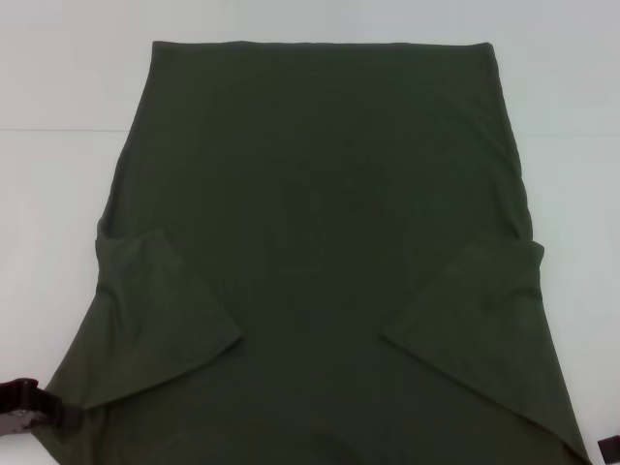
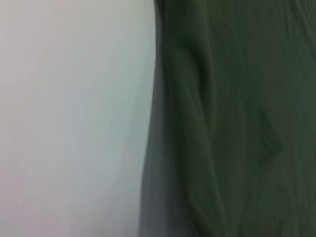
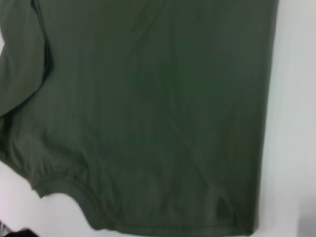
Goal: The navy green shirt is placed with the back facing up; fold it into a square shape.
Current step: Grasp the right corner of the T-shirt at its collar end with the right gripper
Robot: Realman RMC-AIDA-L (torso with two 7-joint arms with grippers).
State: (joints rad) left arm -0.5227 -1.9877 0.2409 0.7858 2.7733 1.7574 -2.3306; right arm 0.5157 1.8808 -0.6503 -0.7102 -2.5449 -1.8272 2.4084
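Shirt: the navy green shirt (image 1: 320, 242) lies spread flat on the worktop (image 1: 58, 87), plain side up, with no lettering showing. It fills most of the head view, its straight far edge lying across the top and its near end running out of sight at the bottom.
Left sleeve: the left sleeve (image 1: 160, 310) is folded inward over the body of the shirt, making a slanted flap with its corner pointing toward the middle.
Right sleeve: the right sleeve (image 1: 475, 320) is folded inward in the same way, its corner facing the left one, the two well apart.
Left hand: the left hand (image 1: 24, 407) shows only as a dark part at the lower left edge of the head view, just beside the shirt's near left corner. It is clenched.
Right hand: the right hand (image 1: 608, 449) shows only as a dark sliver at the lower right corner of the head view, near the shirt's right edge. Whether it is open or closed cannot be told.
Left wrist view: a long side edge of the shirt (image 2: 232, 118) against the pale worktop (image 2: 69, 118).
Right wrist view: a stitched hem and a curved, stitched edge of the shirt (image 3: 148, 113), lying on the worktop (image 3: 296, 123).
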